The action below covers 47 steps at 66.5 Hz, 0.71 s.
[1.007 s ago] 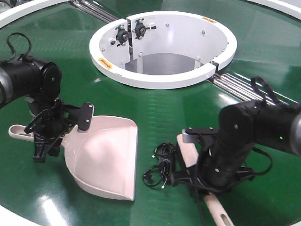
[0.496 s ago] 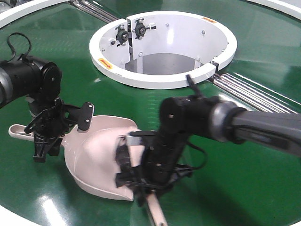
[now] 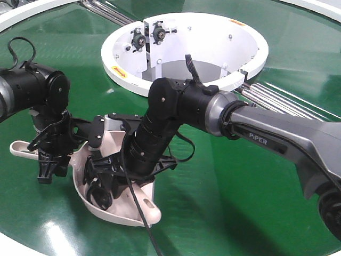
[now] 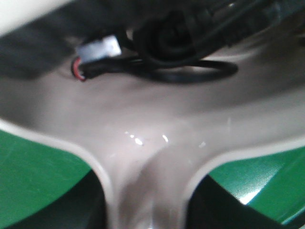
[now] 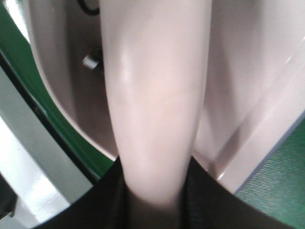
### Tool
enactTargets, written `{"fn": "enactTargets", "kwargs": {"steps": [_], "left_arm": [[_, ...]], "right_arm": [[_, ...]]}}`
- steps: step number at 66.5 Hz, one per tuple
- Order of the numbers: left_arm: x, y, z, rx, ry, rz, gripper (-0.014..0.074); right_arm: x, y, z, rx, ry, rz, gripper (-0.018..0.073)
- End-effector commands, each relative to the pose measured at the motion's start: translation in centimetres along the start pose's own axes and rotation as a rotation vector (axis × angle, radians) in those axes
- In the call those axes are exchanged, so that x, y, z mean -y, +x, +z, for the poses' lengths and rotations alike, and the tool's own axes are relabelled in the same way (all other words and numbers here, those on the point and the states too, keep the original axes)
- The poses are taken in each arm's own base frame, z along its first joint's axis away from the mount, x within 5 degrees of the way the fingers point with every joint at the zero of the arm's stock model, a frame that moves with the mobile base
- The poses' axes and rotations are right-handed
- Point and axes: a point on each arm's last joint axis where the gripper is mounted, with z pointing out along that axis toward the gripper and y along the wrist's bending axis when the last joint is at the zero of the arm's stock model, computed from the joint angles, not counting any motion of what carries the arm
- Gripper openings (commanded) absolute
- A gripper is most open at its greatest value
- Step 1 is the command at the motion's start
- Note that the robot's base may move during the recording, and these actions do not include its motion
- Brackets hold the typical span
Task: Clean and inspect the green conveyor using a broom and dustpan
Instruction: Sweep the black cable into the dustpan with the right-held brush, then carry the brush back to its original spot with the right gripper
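On the green conveyor point(image 3: 224, 176) lies the pale dustpan point(image 3: 120, 210), and my left gripper point(image 3: 50, 160) is shut on its handle point(image 4: 147, 191) at the left. In the left wrist view the handle runs down between the dark fingers point(image 4: 90, 212). My right gripper point(image 3: 117, 168) reaches across over the pan and is shut on the broom point(image 5: 157, 95). The broom's beige end point(image 3: 151, 209) shows at the pan's front lip. Its bristles are hidden under the arm. A black cable bundle point(image 3: 98, 194) with a white connector point(image 4: 97, 50) lies inside the pan.
The white ring-shaped opening point(image 3: 184, 93) stands just behind both arms. Steel roller rods point(image 3: 277, 101) run off to the right of it. A white rim point(image 3: 32, 10) curves along the far left. The right arm's grey link point(image 3: 277, 138) spans the belt from the right.
My right arm has swept left across the belt with the broom, pushing the black cable bundle off the belt into the dustpan. The left arm and dustpan have stayed put.
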Motion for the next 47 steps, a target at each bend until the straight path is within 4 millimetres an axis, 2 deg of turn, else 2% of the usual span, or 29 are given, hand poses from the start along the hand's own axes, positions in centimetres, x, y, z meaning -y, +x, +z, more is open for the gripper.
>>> {"fn": "enactTargets", "kwargs": {"steps": [1, 14, 28, 37, 47], "left_arm": [[0.1, -0.1, -2.4, 0.024, -0.066, -0.008, -0.0007], [0.1, -0.1, -2.4, 0.024, -0.066, -0.008, -0.0007], [0.1, -0.1, -2.4, 0.024, -0.066, -0.008, -0.0007], [0.1, -0.1, -2.4, 0.024, -0.066, -0.008, -0.0007], [0.1, -0.1, -2.4, 0.024, -0.066, -0.008, -0.0007]], "right_arm": [[-1.0, -0.1, -3.7, 0.101, 0.01, -0.034, -0.0005], [0.0, 0.0, -5.4, 0.169, 0.173, -0.026, -0.0003], [1.5, 0.7, -9.1, 0.232, 0.31, -0.05, -0.0002], [4.0, 1.6, -11.7, 0.278, 0.324, 0.002, -0.0002], [7.5, 3.6, -13.4, 0.305, 0.347, 0.051, -0.0002]]}}
